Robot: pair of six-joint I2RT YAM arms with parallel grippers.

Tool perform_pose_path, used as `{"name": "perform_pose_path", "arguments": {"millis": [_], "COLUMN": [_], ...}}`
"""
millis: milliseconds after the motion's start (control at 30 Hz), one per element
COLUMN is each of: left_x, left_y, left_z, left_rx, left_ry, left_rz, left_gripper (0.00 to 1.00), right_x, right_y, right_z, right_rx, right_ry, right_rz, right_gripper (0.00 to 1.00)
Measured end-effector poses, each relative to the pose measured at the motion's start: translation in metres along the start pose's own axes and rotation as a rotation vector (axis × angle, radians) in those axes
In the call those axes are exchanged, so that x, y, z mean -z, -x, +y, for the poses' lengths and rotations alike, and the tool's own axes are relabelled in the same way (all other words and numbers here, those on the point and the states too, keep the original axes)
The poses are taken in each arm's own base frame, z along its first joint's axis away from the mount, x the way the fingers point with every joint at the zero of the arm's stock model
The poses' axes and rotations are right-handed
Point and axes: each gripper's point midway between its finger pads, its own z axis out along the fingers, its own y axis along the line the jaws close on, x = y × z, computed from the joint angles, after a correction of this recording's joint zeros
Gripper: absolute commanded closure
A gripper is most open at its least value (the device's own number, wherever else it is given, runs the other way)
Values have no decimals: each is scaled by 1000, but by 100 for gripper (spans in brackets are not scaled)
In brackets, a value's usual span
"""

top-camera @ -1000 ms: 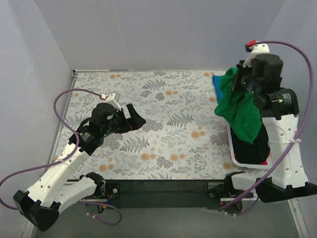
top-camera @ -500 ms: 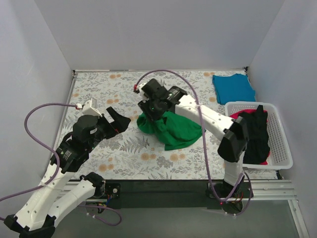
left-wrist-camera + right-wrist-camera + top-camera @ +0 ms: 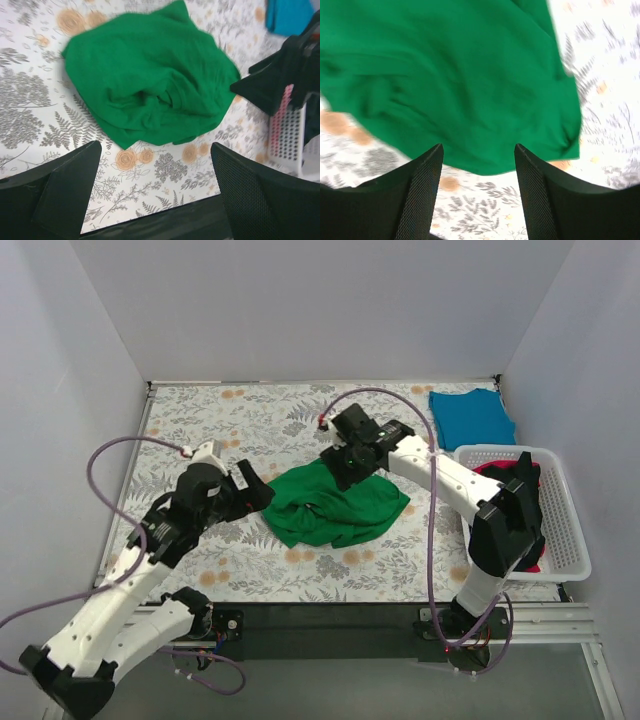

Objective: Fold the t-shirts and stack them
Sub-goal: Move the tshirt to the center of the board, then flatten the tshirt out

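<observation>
A bright green t-shirt lies crumpled in a heap at the table's middle, and it fills the left wrist view and the right wrist view. My right gripper hangs open over the heap's far edge, holding nothing. Just left of the heap my left gripper stands wide open, not touching the cloth. A teal-blue t-shirt lies folded flat at the far right. Black and red-pink t-shirts sit in the basket.
The white slotted basket stands at the table's right edge, partly behind my right arm. Purple cables loop above both arms. Grey walls close the table on three sides. The table top is floral-patterned.
My right arm swung from the basket to the table's middle with the green t-shirt, then opened and let it drop in a heap. My left gripper moved a little to the left.
</observation>
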Motion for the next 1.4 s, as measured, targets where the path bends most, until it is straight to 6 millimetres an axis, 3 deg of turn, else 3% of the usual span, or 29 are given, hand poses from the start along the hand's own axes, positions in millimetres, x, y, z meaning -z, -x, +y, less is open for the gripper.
{"name": "perform_pose_path", "arguments": {"millis": [133, 200, 267, 367, 533, 733, 833, 933, 1100, 1400], "left_x": [-44, -66, -85, -106, -127, -148, -161, -177, -195, -207], "left_y": [-26, -42, -53, -63, -86, -139, -167, -186, -188, -178], "left_z": [-9, -11, -14, -24, -53, -97, -102, -94, -86, -96], "left_rx": [-83, -134, -187, -266, -435, -680, -782, -857, -930, -972], "left_ry": [-7, -2, -1, -17, -83, -193, -206, -180, -142, -151], "left_rz": [156, 243, 306, 353, 399, 447, 473, 500, 487, 422], "left_gripper": [10, 11, 12, 13, 16, 28, 35, 38, 41, 44], "right_x": [-7, -5, 1, 4, -6, 0, 11, 18, 18, 19], "right_y": [-68, -96, -113, -115, -123, -146, -142, -138, -144, -148], "right_z": [-71, -93, -101, -97, -94, -117, -125, -123, -116, -109], "right_rx": [-189, -271, -322, -348, -417, -578, -618, -624, -639, -648], "right_ry": [-97, -120, -123, -91, -60, -105, -120, -105, -80, -55], "right_rz": [111, 137, 143, 100, 75, 61, 7, -35, -37, -35], "right_gripper": [38, 40, 42, 43, 45, 46, 46, 46, 46, 46]}}
